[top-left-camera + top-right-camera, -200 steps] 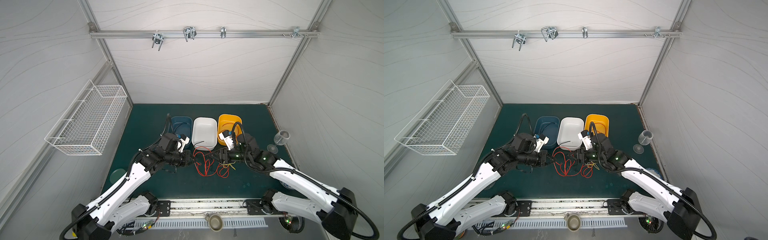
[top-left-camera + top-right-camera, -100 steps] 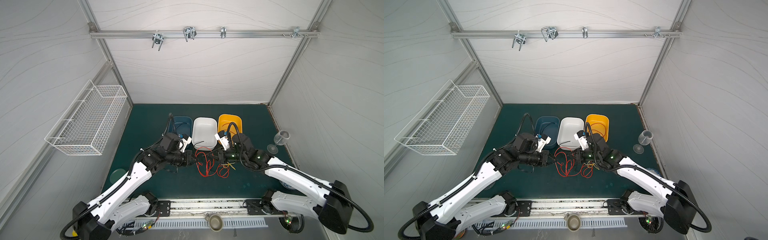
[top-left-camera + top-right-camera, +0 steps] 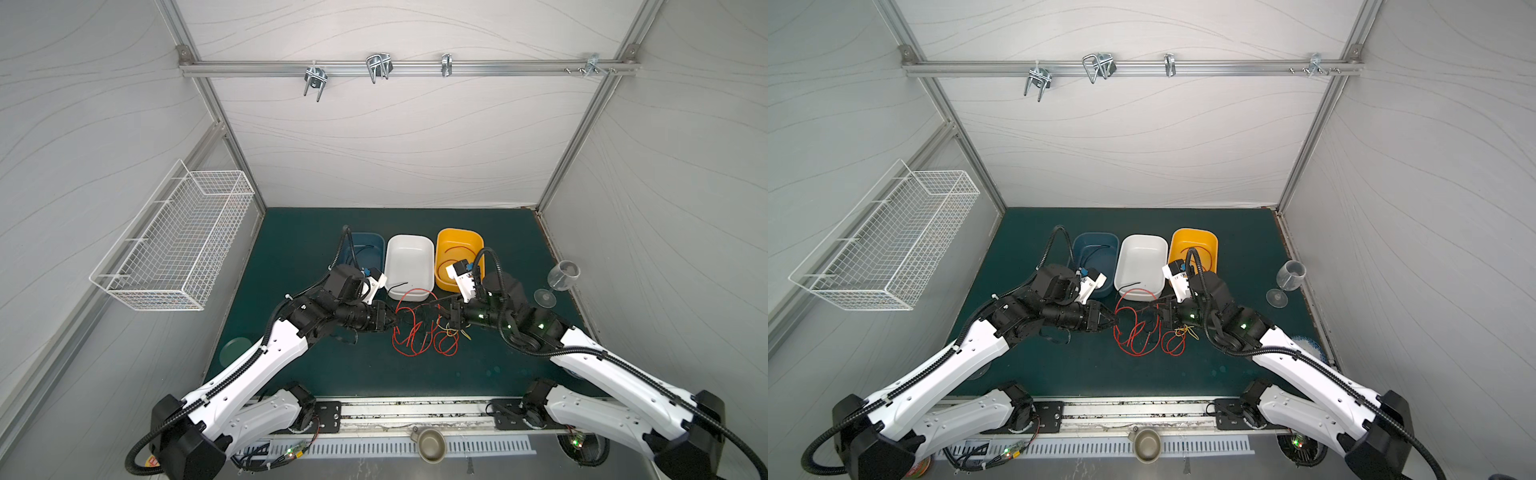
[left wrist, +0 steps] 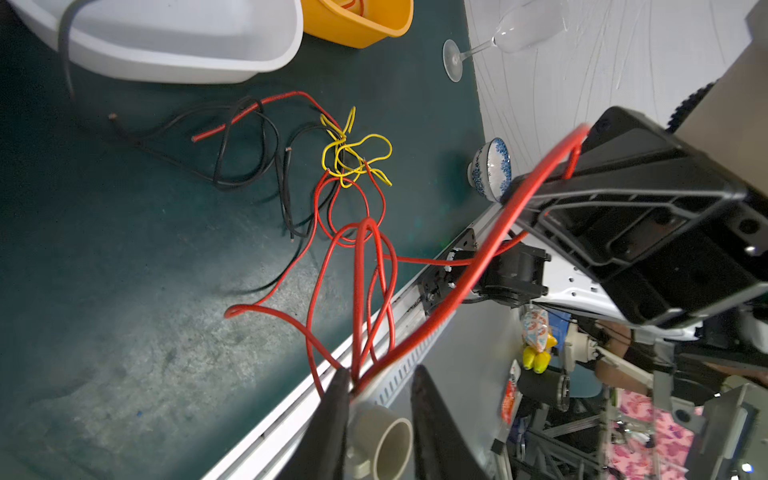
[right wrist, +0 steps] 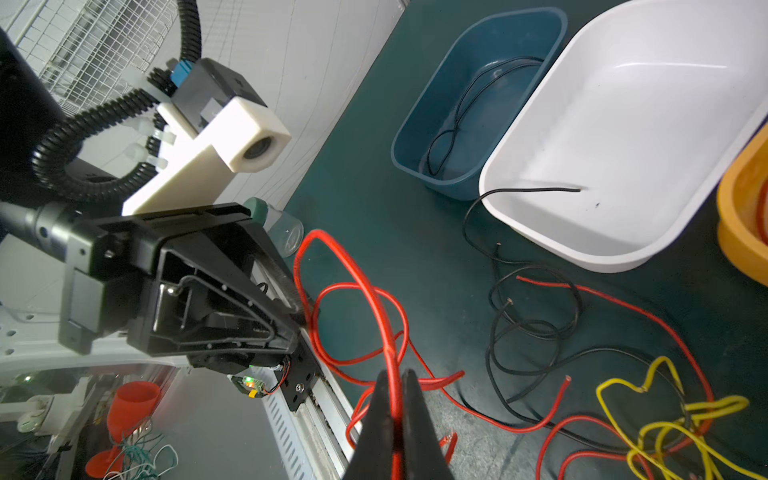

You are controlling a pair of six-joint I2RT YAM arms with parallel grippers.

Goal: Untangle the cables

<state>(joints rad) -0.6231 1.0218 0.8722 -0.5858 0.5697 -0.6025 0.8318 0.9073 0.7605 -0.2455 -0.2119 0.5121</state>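
Note:
The cables (image 3: 419, 332) lie in a tangle on the green mat in front of the bins: red loops, black strands (image 4: 245, 145) and a yellow knot (image 4: 357, 153). My right gripper (image 5: 395, 374) is shut on a red cable (image 5: 353, 266), lifting a loop of it off the mat. In both top views it sits at the tangle's right edge (image 3: 1160, 311). My left gripper (image 4: 380, 370) faces it from the left (image 3: 395, 322). Its jaws stand apart, with red strands brushing one fingertip (image 4: 343, 372) and none clamped.
Three bins stand behind the tangle: blue bin (image 3: 368, 243) holding a black cable, white bin (image 3: 409, 262) with a black end over its rim, yellow bin (image 3: 473, 245) holding a red cable. A wine glass (image 3: 561, 276) lies at right, near a patterned bowl (image 4: 492, 168).
My right gripper has closed on the red cable and shifted slightly right. My left gripper, shut before, has opened its jaws.

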